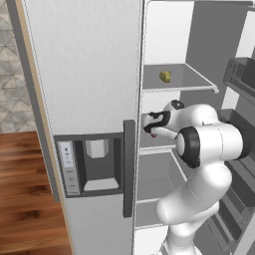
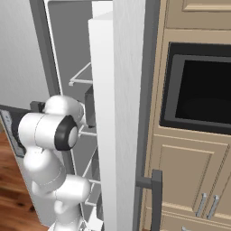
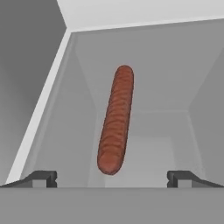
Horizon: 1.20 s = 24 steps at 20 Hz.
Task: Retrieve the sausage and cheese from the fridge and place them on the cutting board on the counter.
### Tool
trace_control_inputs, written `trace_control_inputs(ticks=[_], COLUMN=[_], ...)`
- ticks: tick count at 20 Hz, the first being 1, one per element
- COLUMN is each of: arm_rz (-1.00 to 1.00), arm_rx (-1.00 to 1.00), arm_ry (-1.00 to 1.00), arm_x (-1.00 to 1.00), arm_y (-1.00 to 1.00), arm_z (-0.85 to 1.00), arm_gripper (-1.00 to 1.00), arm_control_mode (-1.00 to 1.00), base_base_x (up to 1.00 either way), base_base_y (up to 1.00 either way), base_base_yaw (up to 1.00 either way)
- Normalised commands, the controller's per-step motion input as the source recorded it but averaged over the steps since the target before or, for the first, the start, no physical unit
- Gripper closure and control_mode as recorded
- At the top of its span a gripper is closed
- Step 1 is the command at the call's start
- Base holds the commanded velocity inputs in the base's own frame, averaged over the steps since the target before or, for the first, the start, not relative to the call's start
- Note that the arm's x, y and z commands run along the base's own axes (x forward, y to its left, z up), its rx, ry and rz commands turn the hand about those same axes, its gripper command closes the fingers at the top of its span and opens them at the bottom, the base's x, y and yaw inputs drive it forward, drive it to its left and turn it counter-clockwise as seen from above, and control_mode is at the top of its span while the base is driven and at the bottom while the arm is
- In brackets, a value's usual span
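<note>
Dark red and ridged, the sausage (image 3: 115, 120) lies on a pale grey shelf inside the fridge (image 1: 84, 64), seen lengthwise in the hand view with its near rounded end low between the two finger tips and its far end pointing toward the back wall. The gripper (image 3: 112, 178) hangs just above the shelf with its fingers (image 3: 43, 178) spread wide, one at each side of the picture and well clear of the sausage, touching nothing.

From the left base view the fridge's right compartment stands open, and the white arm (image 1: 204, 144) reaches into it from the lower right, its dark-jointed hand level with the middle shelf, just right of the closed left door. A sliver of dark red shows just under the hand there. On the shelf above (image 1: 177, 82), the yellowish cheese (image 1: 165, 76) sits by itself near the middle, higher than the hand and apart from it. The closed left door carries the recessed water dispenser (image 1: 97, 162) and a dark vertical handle (image 1: 129, 167).

From the right base view, the open fridge door (image 2: 122, 113) is edge-on, with its own dark handle (image 2: 154, 198) low down. To its right are beige cabinets (image 2: 189, 171) and a dark built-in oven recess (image 2: 198, 90). Reddish wood floor (image 1: 25, 189) shows on the left.
</note>
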Motion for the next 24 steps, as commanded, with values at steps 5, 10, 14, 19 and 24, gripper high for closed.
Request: trace_control_inputs(ticks=[5,10,14,19,24], arm_rz=[0.0,0.01,0.03,0.03,0.03], arm_rx=[0.0,0.0,0.0,0.0,0.0], arm_ry=[0.01,0.0,0.0,0.0,0.0], arm_x=[0.22,0.2,0.12,0.16,0.14], arm_y=[0.0,0.0,0.0,0.0,0.0], arm_z=[-0.1,-0.13,-0.19,-0.19,-0.12], arm_gripper=[-1.0,-1.0,-1.0,-1.0,-1.0], arm_control_mode=[-1.0,-1.0,-1.0,-1.0,-1.0], base_base_x=[0.0,0.0,0.0,0.0,0.0], base_base_y=[0.0,0.0,0.0,0.0,0.0], base_base_yaw=[0.0,0.0,0.0,0.0,0.0])
